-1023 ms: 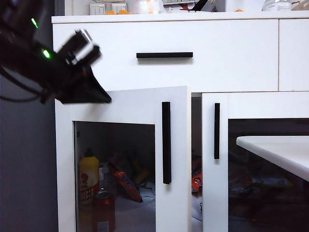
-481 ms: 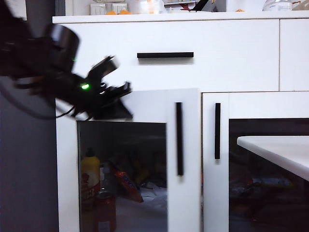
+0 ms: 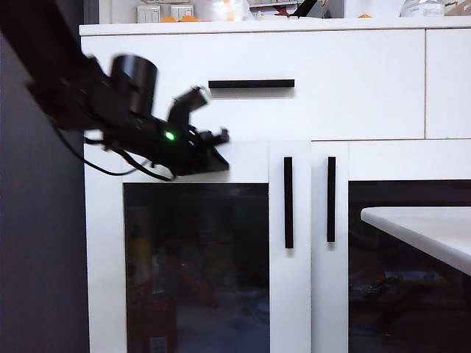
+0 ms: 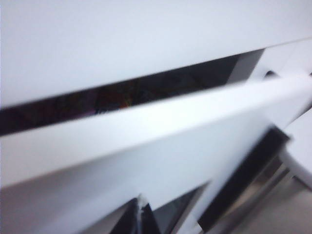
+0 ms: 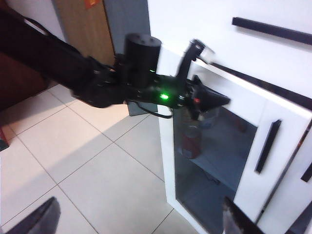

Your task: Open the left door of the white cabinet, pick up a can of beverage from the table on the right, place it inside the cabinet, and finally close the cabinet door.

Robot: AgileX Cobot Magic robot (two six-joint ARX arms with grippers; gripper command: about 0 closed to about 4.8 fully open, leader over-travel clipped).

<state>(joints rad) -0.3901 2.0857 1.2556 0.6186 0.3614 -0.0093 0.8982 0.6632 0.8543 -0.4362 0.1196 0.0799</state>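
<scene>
The white cabinet fills the exterior view. Its left door is still slightly ajar, and its black bar handle stands upright. My left gripper is shut, with its tips against the door's upper white frame. Behind the dark glass the red can of beverage stands low inside the cabinet, and the right wrist view shows this can under the left arm. The right gripper hangs open over the floor, off to the side of the cabinet. A corner of the table shows at the right.
The drawer front with a horizontal black handle lies above the doors. The right door's handle stands close beside the left one. Dim clutter shows behind both glass panels. The tiled floor spreads in front of the cabinet.
The left door has swung from wider ajar to nearly closed. My left arm has moved right and toward the cabinet, with the shut gripper following the door's top frame.
</scene>
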